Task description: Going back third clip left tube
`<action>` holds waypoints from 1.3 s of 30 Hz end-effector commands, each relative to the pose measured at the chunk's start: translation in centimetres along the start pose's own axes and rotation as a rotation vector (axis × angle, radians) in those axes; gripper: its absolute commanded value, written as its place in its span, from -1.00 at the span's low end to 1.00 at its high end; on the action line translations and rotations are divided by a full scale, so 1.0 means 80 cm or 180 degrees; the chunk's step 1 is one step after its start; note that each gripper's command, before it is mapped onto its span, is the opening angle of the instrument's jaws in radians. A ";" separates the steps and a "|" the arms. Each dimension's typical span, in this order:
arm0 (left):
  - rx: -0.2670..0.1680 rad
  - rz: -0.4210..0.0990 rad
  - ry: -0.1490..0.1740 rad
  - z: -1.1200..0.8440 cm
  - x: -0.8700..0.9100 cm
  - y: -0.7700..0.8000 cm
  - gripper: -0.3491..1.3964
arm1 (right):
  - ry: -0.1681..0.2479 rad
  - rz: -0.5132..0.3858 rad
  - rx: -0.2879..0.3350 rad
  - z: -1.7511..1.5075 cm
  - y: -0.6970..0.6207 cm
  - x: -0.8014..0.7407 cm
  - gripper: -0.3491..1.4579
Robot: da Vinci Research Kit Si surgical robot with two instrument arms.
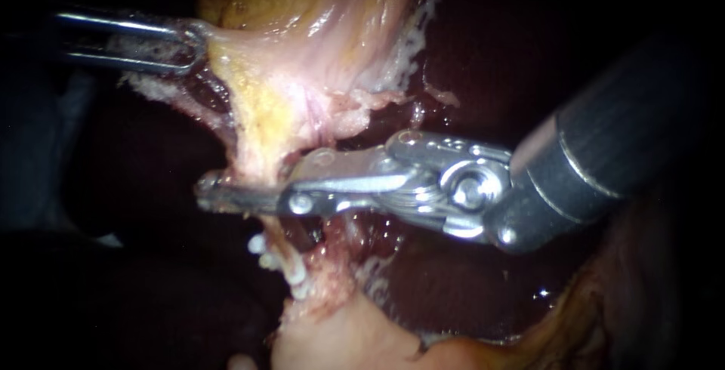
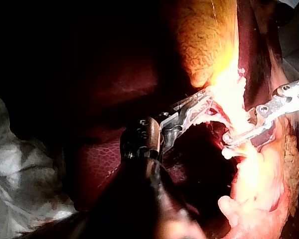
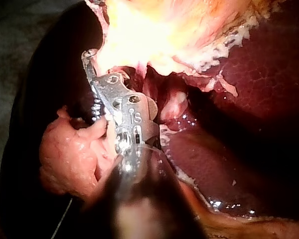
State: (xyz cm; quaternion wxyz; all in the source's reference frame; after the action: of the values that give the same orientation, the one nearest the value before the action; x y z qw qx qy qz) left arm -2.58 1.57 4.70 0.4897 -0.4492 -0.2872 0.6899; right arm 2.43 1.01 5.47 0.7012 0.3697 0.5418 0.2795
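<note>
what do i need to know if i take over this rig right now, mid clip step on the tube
Hold: my left instrument has its jaws shut on the gallbladder, drawn taut toward the endoscope view's upper left.
Working side: my right instrument lies with its tip across the tube, just above the white clips.
Done: clips sit on the tube below that tip. I cannot count them for sure.
Left: the tip hides whether a fresh clip sits under it. Probably ease the right instrument back off the tube while the left hold stays, then check.
</note>
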 end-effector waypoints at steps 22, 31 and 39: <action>0.0006 0.0004 0.0005 0.0002 -0.0002 0.0000 -1.00 | 0.0092 -0.0419 -0.0251 0.0002 0.0079 -0.0038 -0.06; 0.0004 0.0005 0.0004 0.0000 -0.0003 0.0000 -1.00 | 0.0040 -0.0906 -0.0211 -0.0054 0.0069 -0.0060 -0.06; 0.0004 0.0005 0.0004 -0.0001 -0.0003 0.0000 -1.00 | -0.0010 -0.1526 -0.0221 -0.0146 0.0044 -0.0086 -0.06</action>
State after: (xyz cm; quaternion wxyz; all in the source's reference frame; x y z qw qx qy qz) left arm -2.58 1.54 4.71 0.4898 -0.4493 -0.2859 0.6902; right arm 1.04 0.92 5.97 0.7617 0.2023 0.6039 0.1190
